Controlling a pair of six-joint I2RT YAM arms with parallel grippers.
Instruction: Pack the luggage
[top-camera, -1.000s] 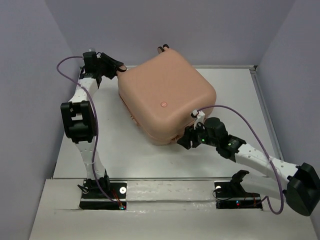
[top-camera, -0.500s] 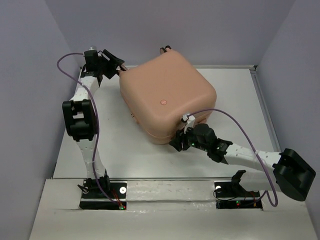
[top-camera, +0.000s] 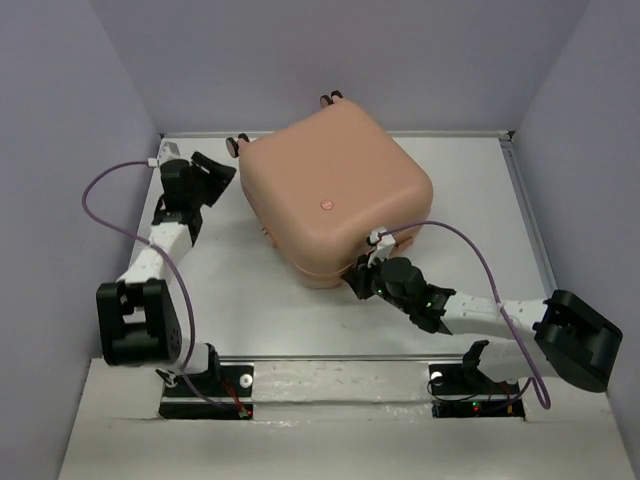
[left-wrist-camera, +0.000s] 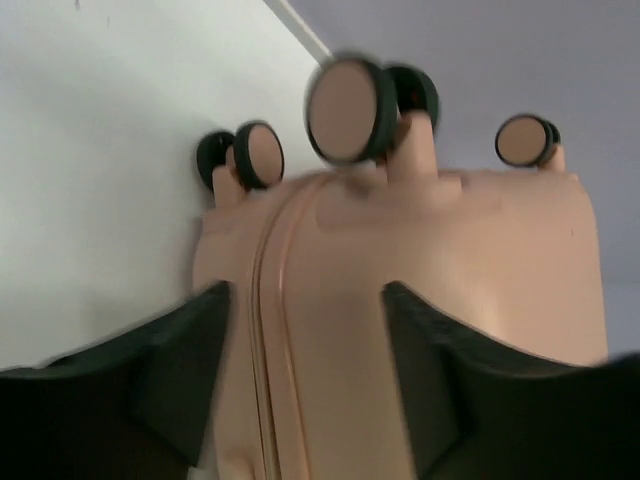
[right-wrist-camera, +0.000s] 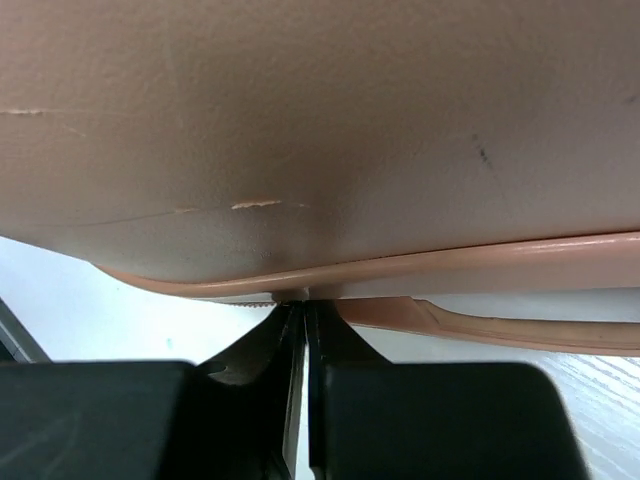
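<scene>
The luggage (top-camera: 335, 190), a peach-pink hard-shell case, lies shut on the white table with its dimple (top-camera: 323, 205) facing up and its wheels (top-camera: 237, 143) at the far left. My left gripper (top-camera: 215, 175) stands open just off the wheel end. In the left wrist view its dark fingers (left-wrist-camera: 190, 360) frame the case's seam (left-wrist-camera: 270, 330) below the wheels (left-wrist-camera: 345, 95). My right gripper (top-camera: 358, 280) is shut at the case's near edge. Its closed tips (right-wrist-camera: 303, 305) touch the seam under the upper shell (right-wrist-camera: 320, 120). Whether anything thin is pinched does not show.
The table (top-camera: 250, 300) is boxed in by lavender walls, with a raised rim along the back (top-camera: 470, 133). Both arm bases (top-camera: 205, 385) (top-camera: 475, 385) sit on the near ledge. Purple cables loop over each arm.
The left arm has folded back from the case's far-left corner, its gripper widening and then narrowing. The right gripper slid left along the near edge and closed.
</scene>
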